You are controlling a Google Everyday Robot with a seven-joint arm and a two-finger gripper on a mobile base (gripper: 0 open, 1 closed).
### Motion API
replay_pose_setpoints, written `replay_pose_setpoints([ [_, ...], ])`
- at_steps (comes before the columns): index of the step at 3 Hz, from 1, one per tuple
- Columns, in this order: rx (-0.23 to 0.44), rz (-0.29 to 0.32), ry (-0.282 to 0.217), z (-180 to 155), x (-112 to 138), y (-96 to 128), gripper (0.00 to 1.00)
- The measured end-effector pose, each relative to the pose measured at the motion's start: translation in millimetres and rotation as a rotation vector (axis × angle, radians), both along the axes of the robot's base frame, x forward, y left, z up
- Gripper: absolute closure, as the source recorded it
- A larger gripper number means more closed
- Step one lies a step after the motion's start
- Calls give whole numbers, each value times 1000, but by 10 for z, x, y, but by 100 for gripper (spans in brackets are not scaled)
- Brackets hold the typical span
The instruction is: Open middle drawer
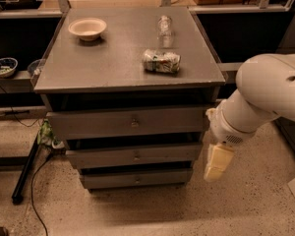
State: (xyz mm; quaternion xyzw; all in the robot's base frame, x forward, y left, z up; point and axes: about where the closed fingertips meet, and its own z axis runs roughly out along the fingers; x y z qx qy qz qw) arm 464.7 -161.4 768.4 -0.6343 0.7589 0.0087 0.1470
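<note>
While the claw hangs pointing down off the cabinet's right front corner, it touches nothing, and I cannot tell whether it is released or clenched. One white arm carries it, rising toward two o'clock and filling the right side of the view.

At nine o'clock from the claw, just beside it, is the right end of the middle drawer, the second of three grey fronts in one cabinet. Its one small knob sits at the centre of the front, well apart from the claw. A dark band shows above the front; how far the drawer stands out I cannot tell.

At twelve o'clock from it is the top drawer, and at six o'clock the bottom drawer. Each bears one centre knob, making three knobs in all.

Three things lie on the cabinet top:
- one crushed can, on its side toward the right front;
- one clear bottle, at twelve o'clock from the can near the back edge;
- one pale bowl, at nine o'clock from the bottle toward the back left corner.

Off to the cabinet's left, one patterned bowl rests on a low shelf. One dark cable trails over the speckled floor.
</note>
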Motion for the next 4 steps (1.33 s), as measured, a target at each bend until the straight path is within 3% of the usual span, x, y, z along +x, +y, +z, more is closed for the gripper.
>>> replay_pose_setpoints([
  [1,9,-7,-13,-143,57,32,0],
  [2,15,-14,35,-672,248,78,0],
  [3,13,-18,39,-732,218,87,0],
  [4,8,-38,53,-1055,228,99,0],
])
